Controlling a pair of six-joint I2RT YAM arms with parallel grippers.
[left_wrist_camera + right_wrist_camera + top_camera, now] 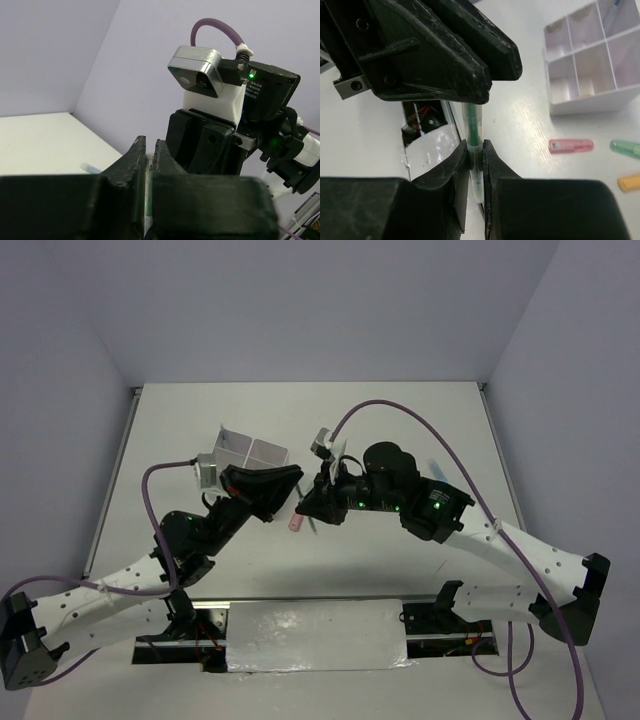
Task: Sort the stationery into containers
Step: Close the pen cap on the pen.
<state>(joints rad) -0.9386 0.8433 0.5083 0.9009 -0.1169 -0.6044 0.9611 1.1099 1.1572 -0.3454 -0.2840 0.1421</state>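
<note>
A thin green pen (473, 127) hangs above the table between the two arms, and both grippers are shut on it. My right gripper (476, 147) pinches its clear lower end. My left gripper (470, 65) clamps the upper part from the other side. In the left wrist view the pen (148, 175) runs up between the closed fingers of the left gripper (148, 145). From above, the two grippers (290, 480) (312, 502) meet just right of the white compartment box (250, 452). A pink marker (296, 523) lies on the table under them.
Beside the box (580, 105), a pink marker (571, 145), a green marker (626, 147) and an orange marker (630, 181) lie on the table. A pale blue item (90, 168) lies farther off. The right arm's wrist camera (200, 75) sits close in front of the left gripper.
</note>
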